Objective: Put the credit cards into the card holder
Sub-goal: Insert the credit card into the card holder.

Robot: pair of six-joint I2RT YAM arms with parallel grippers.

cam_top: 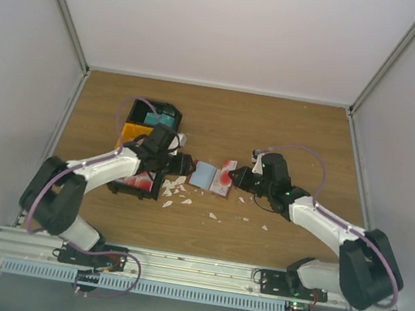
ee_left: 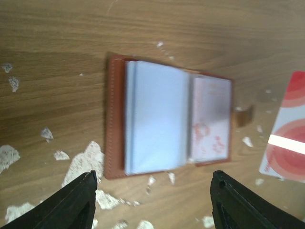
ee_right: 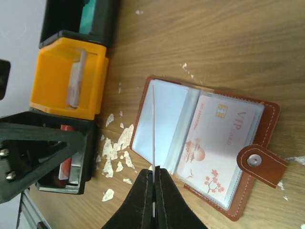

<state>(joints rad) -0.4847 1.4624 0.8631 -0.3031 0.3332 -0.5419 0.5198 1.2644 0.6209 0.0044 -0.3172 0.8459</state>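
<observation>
The card holder (cam_top: pixel 206 176) lies open on the table, brown with clear sleeves. It shows in the left wrist view (ee_left: pixel 167 124) and the right wrist view (ee_right: pixel 257 164). Its right sleeve holds a white and red VIP card (ee_right: pixel 219 143). My right gripper (ee_right: pixel 154 171) is shut on a red credit card (ee_left: pixel 290 143), seen edge-on (ee_right: pixel 154 124) over the holder's left sleeve. In the top view this gripper (cam_top: pixel 239 177) is at the holder's right edge. My left gripper (ee_left: pixel 153 188) is open and empty just left of the holder (cam_top: pixel 184 164).
A black-and-orange compartment tray (cam_top: pixel 135 125) stands left of the holder, with a teal card (cam_top: pixel 158 119) at its far end and red cards (cam_top: pixel 137 182) at its near end. White scraps (cam_top: pixel 178 192) lie around the holder's near side.
</observation>
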